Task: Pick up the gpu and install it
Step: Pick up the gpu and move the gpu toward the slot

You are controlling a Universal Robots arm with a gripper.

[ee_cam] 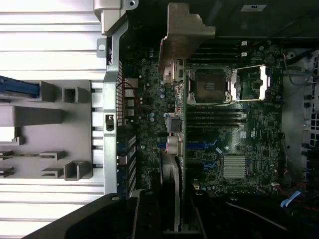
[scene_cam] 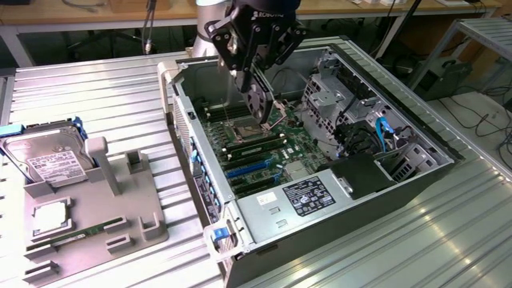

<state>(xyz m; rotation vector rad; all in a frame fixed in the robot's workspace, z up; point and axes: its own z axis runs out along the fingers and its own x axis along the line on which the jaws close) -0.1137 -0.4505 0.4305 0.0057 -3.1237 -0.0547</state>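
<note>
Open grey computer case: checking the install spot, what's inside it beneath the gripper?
Green motherboard with open CPU socket and blue slots. The black gripper holds the thin silver-bracketed gpu card over it; the strip beneath the card is hidden.

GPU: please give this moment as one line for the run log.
gripper: shut on gpu | gpu: held edge-on over motherboard inside open case | install: not done

Case (scene_cam: pixel 182 120), side open: motherboard (scene_cam: pixel 260 153) reachable from above; gpu (scene_cam: pixel 257 105), drive cage (scene_cam: pixel 336 96), power supply (scene_cam: pixel 308 195), cables (scene_cam: pixel 382 135) obstruct.
</note>
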